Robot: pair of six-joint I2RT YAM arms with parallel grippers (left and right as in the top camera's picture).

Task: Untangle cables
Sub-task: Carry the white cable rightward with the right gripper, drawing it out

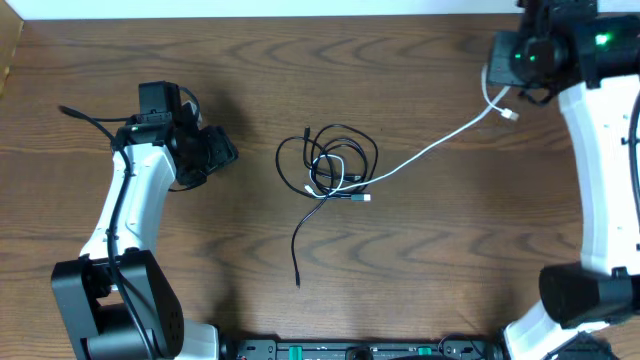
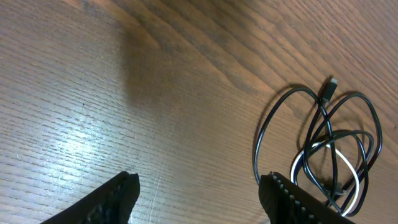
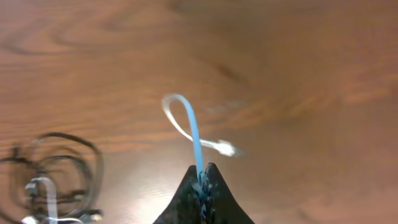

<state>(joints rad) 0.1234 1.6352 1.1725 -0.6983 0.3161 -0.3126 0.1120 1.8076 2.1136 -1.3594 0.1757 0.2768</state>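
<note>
Judging by their slack loops, the thin white cord (image 1: 430,150) and two thin black cords (image 1: 297,255) are light and limp, best taken near an end. The right claw (image 3: 204,180), shut, pinches the white cord, with the tangle (image 1: 340,162) well away from it; the left claw (image 2: 199,199), open and empty, has it beside one finger (image 2: 298,199). Crossings inside are unclear.

Tangle of two thin black cords and one thin white cord (image 2: 339,132): left wrist view, lower right part cut off by the frame edges and partly hidden behind a dark ridged finger (image 2: 295,200) of the left gripper (image 2: 199,182); right wrist view, blurred, clipped at the lower-left corner. Small plug end (image 3: 225,148) of the white cord: blurred, type unreadable. Cord crossings overhead: too small to tell.
</note>
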